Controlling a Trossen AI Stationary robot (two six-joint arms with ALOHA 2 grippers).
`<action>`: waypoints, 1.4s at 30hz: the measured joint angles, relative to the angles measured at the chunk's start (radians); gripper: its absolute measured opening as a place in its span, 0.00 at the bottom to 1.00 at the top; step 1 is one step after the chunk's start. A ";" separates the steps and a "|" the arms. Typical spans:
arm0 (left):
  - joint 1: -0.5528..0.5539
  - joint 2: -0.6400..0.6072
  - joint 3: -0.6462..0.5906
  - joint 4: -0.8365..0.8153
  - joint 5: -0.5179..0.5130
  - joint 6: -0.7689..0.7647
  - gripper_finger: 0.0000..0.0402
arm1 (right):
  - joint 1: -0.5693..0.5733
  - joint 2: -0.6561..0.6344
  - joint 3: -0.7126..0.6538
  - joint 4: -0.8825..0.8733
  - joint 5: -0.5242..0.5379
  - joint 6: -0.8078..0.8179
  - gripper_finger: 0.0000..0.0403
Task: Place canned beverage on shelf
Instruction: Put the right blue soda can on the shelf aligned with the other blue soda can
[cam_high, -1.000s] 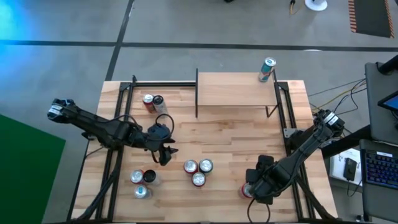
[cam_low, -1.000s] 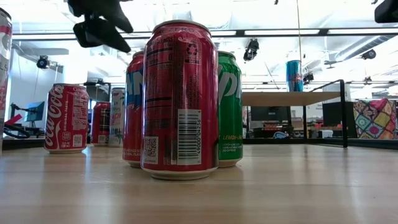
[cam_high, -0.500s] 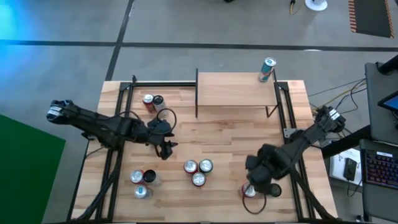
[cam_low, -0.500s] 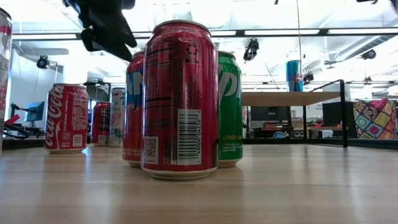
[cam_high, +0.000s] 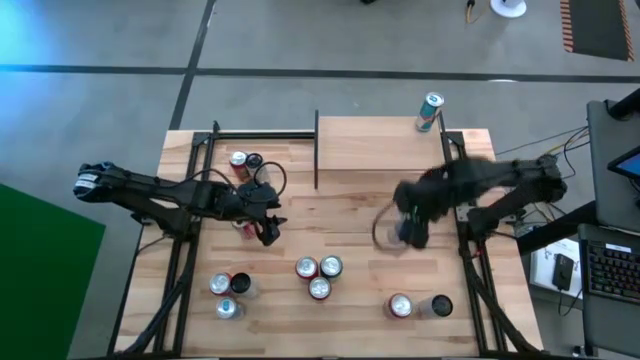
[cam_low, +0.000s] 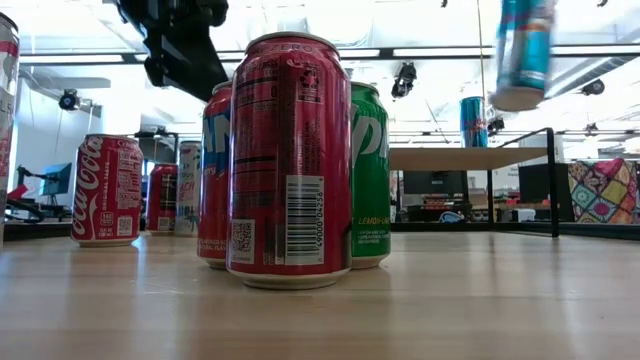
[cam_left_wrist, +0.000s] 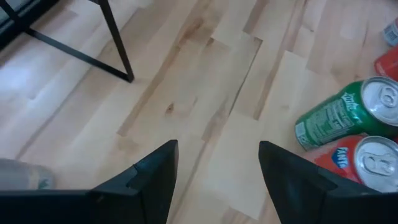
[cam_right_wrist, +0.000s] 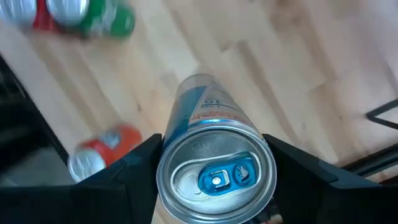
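Since the earlier frame the right gripper (cam_high: 408, 228) has swung from the surface's (cam_high: 350, 215) near edge toward the shelf (cam_high: 378, 146), jaws clamped on a blue can (cam_right_wrist: 214, 163) held aloft. Left gripper (cam_high: 268, 232) hovers nearby, jaws apart.

The small light-wood plank shelf on thin black uprights (cam_high: 378, 145) stands at the rear of the butcher-block tabletop (cam_high: 340, 215), with a tall teal can (cam_high: 429, 112) upright on its right rear corner. The right gripper (cam_high: 408, 222) holds a slim blue can (cam_right_wrist: 214, 168) in the air in front of the shelf. Three clustered cans (cam_high: 318, 276) stand near the front centre. The left gripper (cam_high: 266, 228) hangs left of centre.
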 joint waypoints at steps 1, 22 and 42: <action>0.007 0.000 0.000 0.000 0.000 0.010 0.52 | -0.040 -0.008 0.010 -0.001 0.000 -0.003 0.59; 0.198 -0.001 0.000 -0.047 0.003 0.244 0.52 | -0.553 0.033 0.085 -0.001 0.019 -0.207 0.59; 0.246 0.003 0.000 -0.012 0.004 0.114 0.52 | -0.953 0.060 0.222 -0.001 -0.032 -0.484 0.59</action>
